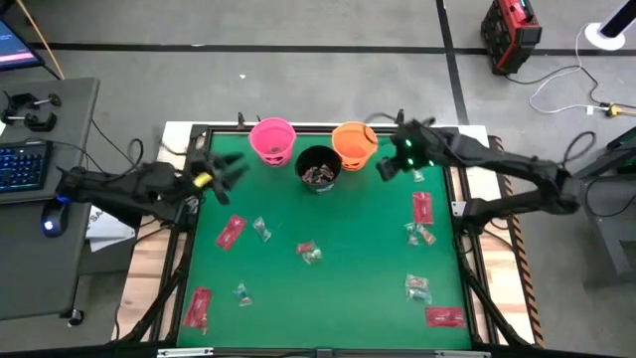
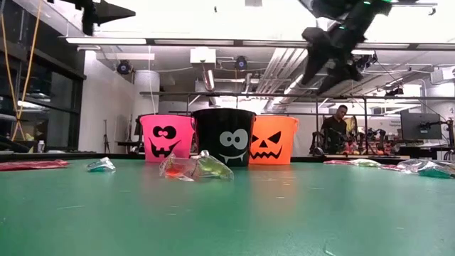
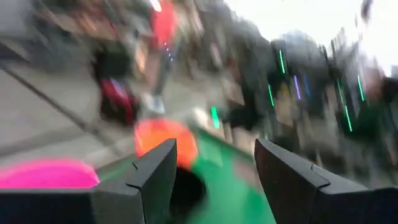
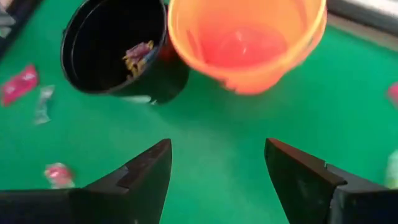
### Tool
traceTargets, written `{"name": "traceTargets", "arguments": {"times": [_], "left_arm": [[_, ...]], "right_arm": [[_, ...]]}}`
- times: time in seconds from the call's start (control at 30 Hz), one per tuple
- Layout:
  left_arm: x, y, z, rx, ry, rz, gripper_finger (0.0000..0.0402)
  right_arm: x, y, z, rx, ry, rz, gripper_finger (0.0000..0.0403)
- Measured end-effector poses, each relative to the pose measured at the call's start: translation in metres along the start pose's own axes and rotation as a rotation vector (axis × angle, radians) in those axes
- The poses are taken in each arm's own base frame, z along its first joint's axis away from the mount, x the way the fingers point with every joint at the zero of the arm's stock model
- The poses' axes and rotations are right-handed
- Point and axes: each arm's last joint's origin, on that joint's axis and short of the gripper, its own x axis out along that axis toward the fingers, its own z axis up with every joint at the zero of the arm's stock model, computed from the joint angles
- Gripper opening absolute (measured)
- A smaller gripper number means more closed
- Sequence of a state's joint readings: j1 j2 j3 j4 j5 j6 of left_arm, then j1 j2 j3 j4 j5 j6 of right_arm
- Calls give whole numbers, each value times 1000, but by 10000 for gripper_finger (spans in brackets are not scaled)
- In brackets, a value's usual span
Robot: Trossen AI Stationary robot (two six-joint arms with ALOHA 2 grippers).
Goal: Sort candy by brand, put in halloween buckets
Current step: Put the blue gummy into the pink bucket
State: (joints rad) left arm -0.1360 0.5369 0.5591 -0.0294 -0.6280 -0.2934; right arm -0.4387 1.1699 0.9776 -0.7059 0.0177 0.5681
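Right arm reaches in from the right edge of the green table, elbow bent, wrist raised well above the surface in the low view. Right gripper hangs just beside the orange bucket, on its right side; fingers spread apart, nothing between them. From its wrist, the orange bucket and black bucket lie just ahead, mouths up; black one holds a few wrapped pieces.

Left arm stretches in from the left, roughly level. Left gripper sits left of the pink bucket, aimed toward the buckets; fingers apart, empty.

Buckets upright in a close row at the far edge: pink, black, orange.

Candy scattered on the near half. Red packet lies on a diagonal; another red packet runs near-to-far
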Motion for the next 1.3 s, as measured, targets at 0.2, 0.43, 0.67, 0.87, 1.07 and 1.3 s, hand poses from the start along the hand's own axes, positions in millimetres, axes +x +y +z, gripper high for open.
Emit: {"name": "traceTargets", "arguments": {"times": [0.2, 0.43, 0.67, 0.87, 1.07, 1.3], "left_arm": [[19, -21, -27, 284, 769, -161, 198], [38, -31, -80, 803, 1189, -393, 198], [67, -36, -119, 976, 1205, -614, 198], [84, -28, -145, 1080, 1277, -714, 198], [98, -18, -168, 1123, 1346, -736, 198], [101, -16, -177, 1134, 1386, -766, 161]], "right_arm": [[2, -12, -35, 128, -68, 84, 250], [8, -16, -39, 115, -89, 98, 250], [8, -15, -39, 103, -91, 103, 250], [8, -15, -39, 96, -91, 102, 250], [8, -15, -39, 78, -91, 102, 250], [8, -15, -39, 77, -87, 107, 250]]}}
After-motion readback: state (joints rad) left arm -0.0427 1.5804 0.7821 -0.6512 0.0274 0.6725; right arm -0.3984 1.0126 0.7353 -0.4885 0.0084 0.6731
